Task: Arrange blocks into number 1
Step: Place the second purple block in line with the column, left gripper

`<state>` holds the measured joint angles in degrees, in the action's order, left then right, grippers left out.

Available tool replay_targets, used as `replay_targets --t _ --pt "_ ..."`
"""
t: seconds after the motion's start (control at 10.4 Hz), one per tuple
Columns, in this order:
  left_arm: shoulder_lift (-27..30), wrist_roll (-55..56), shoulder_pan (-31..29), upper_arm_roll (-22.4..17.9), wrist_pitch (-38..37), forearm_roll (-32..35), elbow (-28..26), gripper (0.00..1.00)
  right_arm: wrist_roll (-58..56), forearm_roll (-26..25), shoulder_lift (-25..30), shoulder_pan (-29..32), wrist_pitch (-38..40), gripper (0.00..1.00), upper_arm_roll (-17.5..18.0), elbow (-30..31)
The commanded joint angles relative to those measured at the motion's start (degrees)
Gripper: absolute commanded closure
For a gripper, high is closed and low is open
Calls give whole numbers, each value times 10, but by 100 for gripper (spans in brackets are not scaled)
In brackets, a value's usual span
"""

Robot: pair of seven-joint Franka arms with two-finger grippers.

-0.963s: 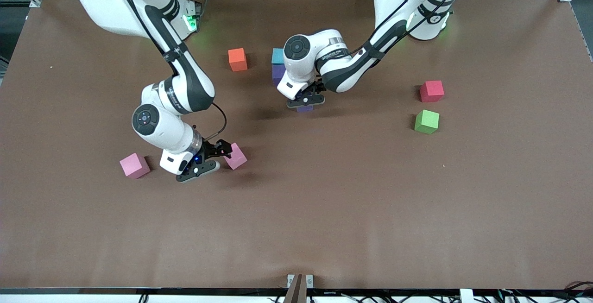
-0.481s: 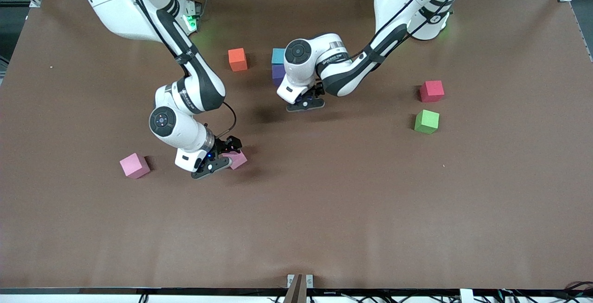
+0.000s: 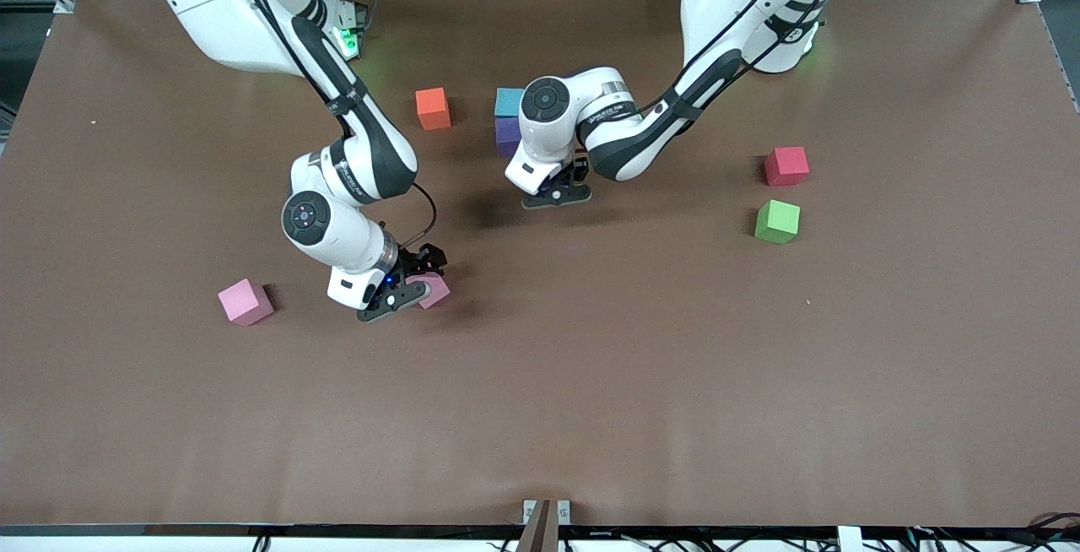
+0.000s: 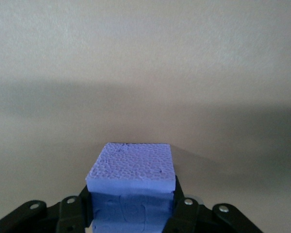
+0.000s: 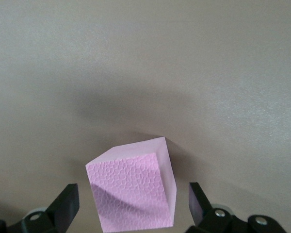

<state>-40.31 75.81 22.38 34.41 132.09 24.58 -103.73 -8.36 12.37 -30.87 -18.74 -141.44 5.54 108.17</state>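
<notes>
Front view — bare table [image 3: 591, 400] nearest the camera edge.

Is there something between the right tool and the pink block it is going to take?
Nothing visible. The right tool is open over the pink block, one finger on each side, and only bare table surrounds the block. The block sits turned at an angle to the fingers.

Bare table [image 3: 591, 383] lies nearer the camera; purple block [image 3: 509, 100] crowds the left tool [image 3: 558, 191].
</notes>
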Motion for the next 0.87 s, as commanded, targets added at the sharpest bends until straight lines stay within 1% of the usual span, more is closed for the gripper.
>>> replay_targets --t 0.0,0.1,0.29,0.67,0.77 --pt "-5 6 11 -10 1 22 17 100 -10 -1 -7 1 -14 0 3 6" --pt "-6 6 15 -10 1 21 40 100 -10 -1 -9 0 -15 0 3 6" --pt "-17 8 41 -11 1 12 67 100 -10 -1 -10 -4 -17 0 3 6" --pt "-42 14 92 -11 -1 13 90 100 -11 -1 -21 -5 -40 0 2 15" --pt "-45 15 97 -12 -3 13 91 100 -11 -2 -20 -4 -39 6 2 15"
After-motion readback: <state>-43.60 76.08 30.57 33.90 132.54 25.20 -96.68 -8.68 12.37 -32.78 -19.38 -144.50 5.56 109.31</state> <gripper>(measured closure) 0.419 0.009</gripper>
